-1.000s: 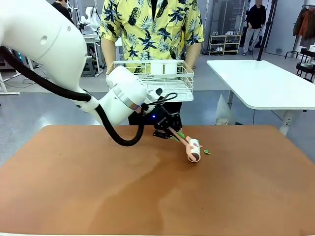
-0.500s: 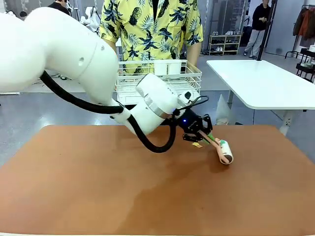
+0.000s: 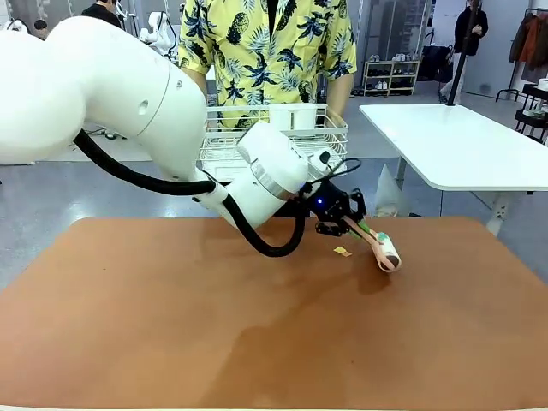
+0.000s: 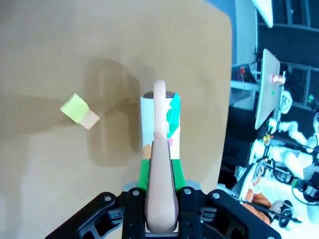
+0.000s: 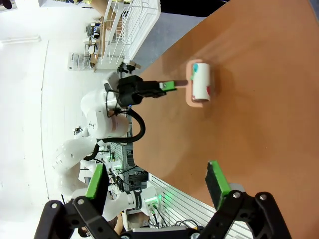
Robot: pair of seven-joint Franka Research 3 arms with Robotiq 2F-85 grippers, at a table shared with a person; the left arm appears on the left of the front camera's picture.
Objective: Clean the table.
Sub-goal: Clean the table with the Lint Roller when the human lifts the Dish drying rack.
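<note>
The left pincer point(image 3: 347, 224) clamps the lint roller point(image 3: 390, 254), already flecked with bits, right of centre just above the surface point(image 3: 128, 342). One yellow and one tan scrap point(image 3: 342, 252) beside it await pickup. The right pincer point(image 5: 155, 175) gapes wide.

Robotics lab in a big open hall. A white arm point(image 3: 111, 86) with a black cable hose reaches over a terracotta bench point(image 3: 128, 342). The floor point(image 3: 68, 188) is grey and polished, industrial look. A white table point(image 3: 454, 145) stands right, apart from the bench. A metal shelf point(image 3: 390, 75) with small items stands at the back, a clothes rack point(image 3: 533, 43) far right. A person in a yellow shirt point(image 3: 265, 43) holds a wire basket point(image 3: 282, 137) at the far side. Another person point(image 3: 469, 34) stands farther back. Cluttered gear point(image 4: 279, 149) sits beyond the bench edge.
</note>
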